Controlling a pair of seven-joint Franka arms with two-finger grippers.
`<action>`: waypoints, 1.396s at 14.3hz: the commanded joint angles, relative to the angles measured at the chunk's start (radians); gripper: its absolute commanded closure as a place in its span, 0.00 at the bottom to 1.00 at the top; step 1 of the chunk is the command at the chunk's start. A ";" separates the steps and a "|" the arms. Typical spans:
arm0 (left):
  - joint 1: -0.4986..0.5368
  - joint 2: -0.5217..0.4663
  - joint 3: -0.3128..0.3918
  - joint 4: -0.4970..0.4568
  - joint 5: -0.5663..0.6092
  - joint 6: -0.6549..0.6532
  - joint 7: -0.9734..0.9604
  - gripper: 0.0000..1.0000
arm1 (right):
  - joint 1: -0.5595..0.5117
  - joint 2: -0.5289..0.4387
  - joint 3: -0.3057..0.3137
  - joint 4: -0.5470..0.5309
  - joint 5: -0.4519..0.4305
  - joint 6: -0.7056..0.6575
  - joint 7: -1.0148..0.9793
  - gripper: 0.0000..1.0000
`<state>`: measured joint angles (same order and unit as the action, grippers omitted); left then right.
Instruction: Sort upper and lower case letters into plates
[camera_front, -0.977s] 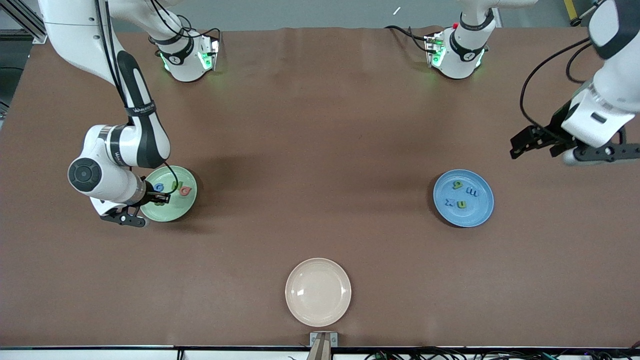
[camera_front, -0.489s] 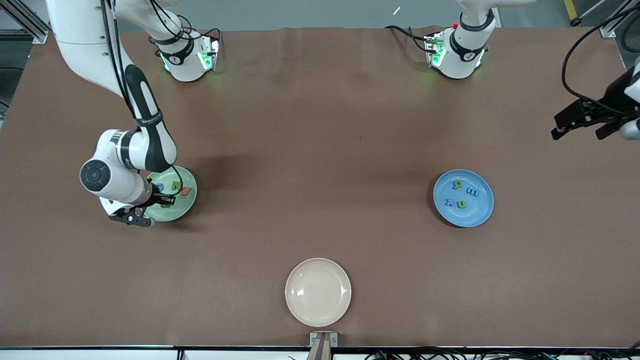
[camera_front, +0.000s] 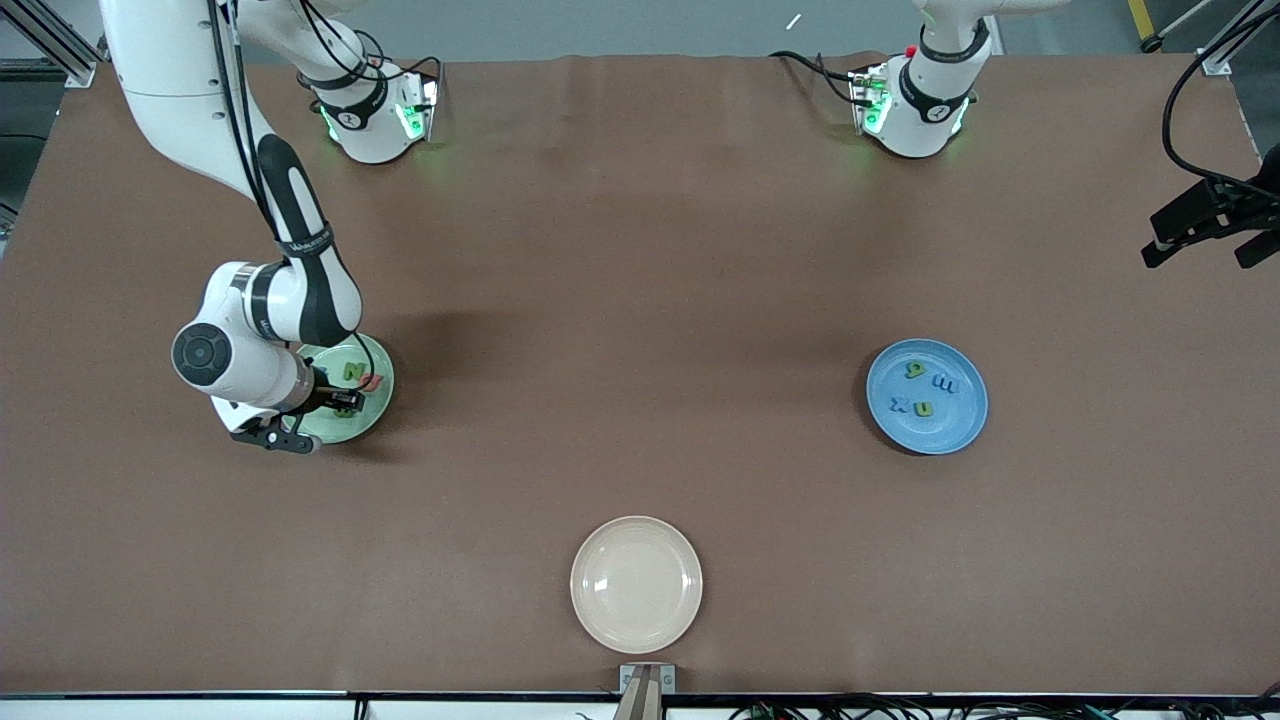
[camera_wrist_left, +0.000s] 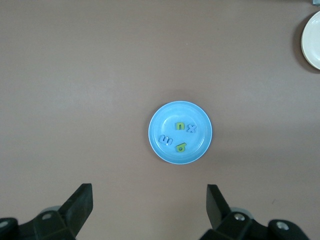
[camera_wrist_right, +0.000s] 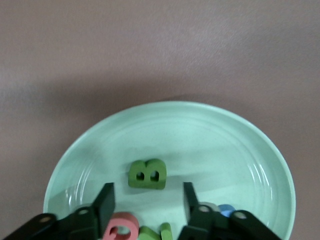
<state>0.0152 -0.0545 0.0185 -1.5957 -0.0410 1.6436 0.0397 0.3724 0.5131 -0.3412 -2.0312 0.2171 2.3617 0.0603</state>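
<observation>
The mint green plate (camera_front: 378, 402) lies toward the right arm's end of the table. It holds a green N (camera_front: 352, 371), a red letter (camera_front: 373, 381) and, in the right wrist view, a green B (camera_wrist_right: 147, 174) on the plate (camera_wrist_right: 200, 140). My right gripper (camera_front: 343, 402) hangs low over this plate, open and empty (camera_wrist_right: 148, 195), with the B just off its tips. The blue plate (camera_front: 950, 425) holds several small green and blue letters (camera_wrist_left: 179, 125). My left gripper (camera_front: 1200, 245) is open and empty (camera_wrist_left: 149, 192), high over the table's edge at the left arm's end, apart from the blue plate (camera_wrist_left: 162, 122).
A cream-beige plate (camera_front: 636, 583) lies bare, nearest the front camera, at the middle of the table; its edge also shows in the left wrist view (camera_wrist_left: 312, 40). A pink letter (camera_wrist_right: 121, 227), a green one (camera_wrist_right: 161, 233) and a blue one (camera_wrist_right: 227, 210) lie under the right gripper.
My left arm has drawn back from near the blue plate to the table's edge at its own end. My right gripper has shifted a little over the mint plate, covering the blue letter.
</observation>
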 joint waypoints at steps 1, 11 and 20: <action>-0.012 0.085 -0.008 0.110 -0.011 -0.016 -0.001 0.00 | -0.021 -0.050 0.001 0.051 0.019 -0.143 -0.069 0.00; -0.003 0.105 -0.019 0.151 -0.019 -0.025 -0.003 0.00 | -0.157 -0.102 -0.034 0.484 -0.070 -0.729 -0.188 0.00; -0.006 0.102 -0.029 0.151 -0.005 -0.024 -0.001 0.00 | -0.385 -0.265 0.231 0.554 -0.186 -0.900 -0.143 0.00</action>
<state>0.0047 0.0487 0.0017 -1.4644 -0.0411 1.6395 0.0375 0.0359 0.2972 -0.1836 -1.4465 0.0629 1.4660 -0.1122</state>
